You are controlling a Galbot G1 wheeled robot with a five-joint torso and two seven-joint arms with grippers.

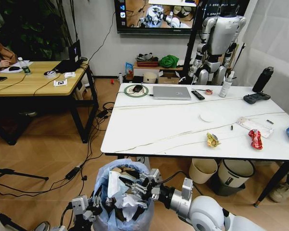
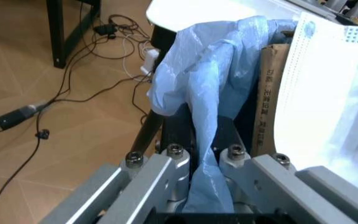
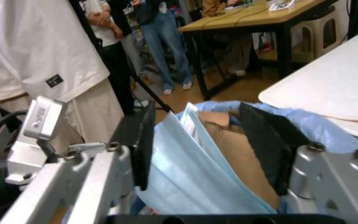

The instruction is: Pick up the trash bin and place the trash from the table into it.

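Left gripper (image 1: 89,207) clamped on trash bin (image 1: 116,202) rim at 9 o'clock, right gripper (image 1: 135,185) spread above; thin bag may tear, slip.

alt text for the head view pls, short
Both arms are at the trash bin, lined with a blue bag and already stuffed with paper and cardboard, in front of the white table. The left end effector grips its rim; the right end effector sits over its opening. A yellow wrapper and red wrapper remain on the table.
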